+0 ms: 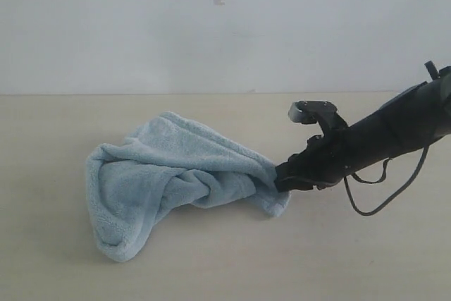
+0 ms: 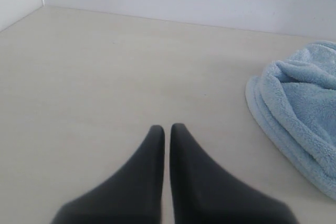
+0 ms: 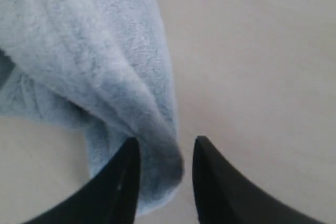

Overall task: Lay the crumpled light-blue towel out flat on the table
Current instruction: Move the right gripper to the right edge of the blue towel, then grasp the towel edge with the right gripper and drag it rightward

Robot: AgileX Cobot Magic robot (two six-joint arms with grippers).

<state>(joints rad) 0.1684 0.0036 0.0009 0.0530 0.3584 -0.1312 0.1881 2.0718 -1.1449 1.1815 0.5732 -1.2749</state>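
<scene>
The light-blue towel (image 1: 169, 174) lies crumpled in a heap on the beige table (image 1: 211, 266), left of centre. My right gripper (image 1: 280, 177) reaches in from the right and sits at the towel's right-hand end. In the right wrist view a thick fold of the towel (image 3: 94, 51) hangs between the fingers of the right gripper (image 3: 166, 140). The jaws stand apart; the fold rests against one finger and leaves a gap to the other. My left gripper (image 2: 164, 127) is shut with nothing in it, above bare table, with the towel (image 2: 299, 108) off to one side of it.
A white-grey wall (image 1: 225, 26) runs along the table's far edge. A loose black cable (image 1: 384, 202) hangs under the right arm. Bare tabletop lies in front of the towel and to both sides of it.
</scene>
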